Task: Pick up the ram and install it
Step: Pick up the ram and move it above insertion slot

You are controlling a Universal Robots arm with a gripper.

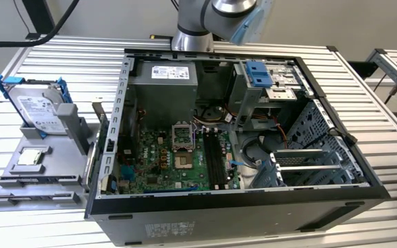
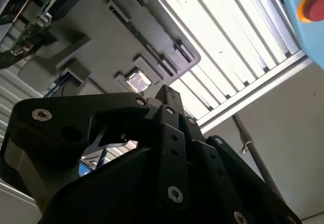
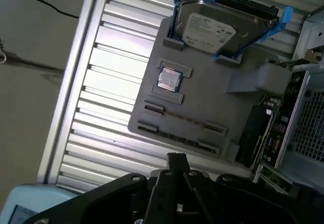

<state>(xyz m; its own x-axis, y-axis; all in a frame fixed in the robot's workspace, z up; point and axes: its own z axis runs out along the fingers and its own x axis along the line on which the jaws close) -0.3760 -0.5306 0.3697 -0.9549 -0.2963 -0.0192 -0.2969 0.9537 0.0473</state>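
My gripper (image 3: 177, 163) hangs over the table's slats just off the grey parts tray (image 3: 212, 97), on the side where its two long holders run. Its black body (image 2: 167, 133) blocks much of both wrist views. A thin brownish line runs along one holder (image 3: 182, 118) and a darker strip along the other (image 3: 177, 139). Either could be the ram seen edge-on, but I cannot tell. In the exterior view these holders (image 1: 39, 181) are at the tray's near end. The motherboard's long black slots (image 1: 216, 157) lie inside the open computer case (image 1: 336, 134).
On the tray, a silver hard drive with blue rails (image 3: 217, 32) leans upright and a square processor chip (image 3: 169, 79) lies flat. The arm (image 1: 233, 13) reaches in from behind the case. A blue drive cage (image 1: 257, 72) sits at the case's far end, and the slatted table (image 1: 67, 57) surrounds everything.
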